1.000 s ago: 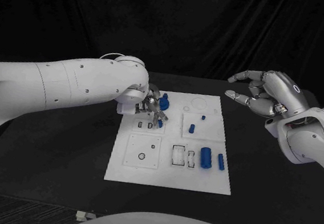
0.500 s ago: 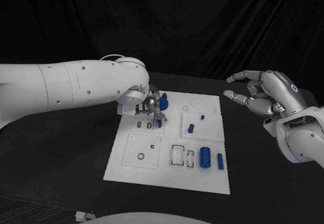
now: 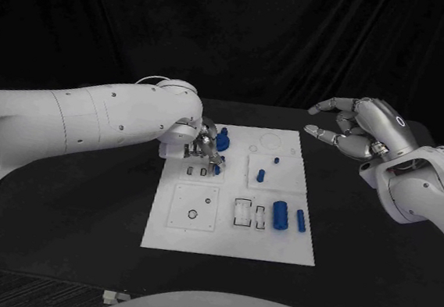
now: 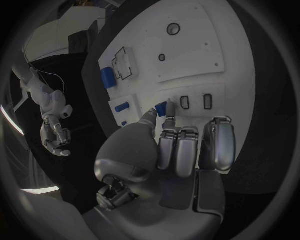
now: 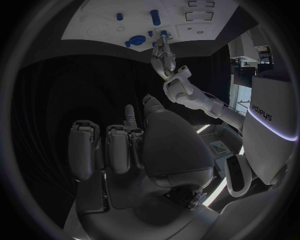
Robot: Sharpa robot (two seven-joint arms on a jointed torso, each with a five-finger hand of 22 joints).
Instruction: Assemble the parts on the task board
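The white task board (image 3: 276,245) lies in the middle of the black table. My left hand (image 3: 202,150) hovers low over its far left part and pinches a small blue part (image 4: 161,108) between thumb and a finger, beside two small rectangular slots (image 4: 195,102). A larger blue part (image 3: 221,138) stands just behind that hand. More blue parts lie on the board: a short peg (image 3: 261,175), a tiny one (image 3: 278,161), a thick cylinder (image 3: 280,212) and a slim one (image 3: 302,220). My right hand (image 3: 357,127) hangs raised beyond the board's far right corner, fingers apart, holding nothing.
The square panel (image 3: 195,207) on the board's near left carries a small ring. Black table surface (image 3: 387,267) stretches to the right of the board and a dark curtain stands behind it. The right wrist view shows the board (image 5: 94,20) and my left hand (image 5: 164,55) far off.
My left hand keeps the small blue part beside the slots and has barely shifted. The right hand has not moved.
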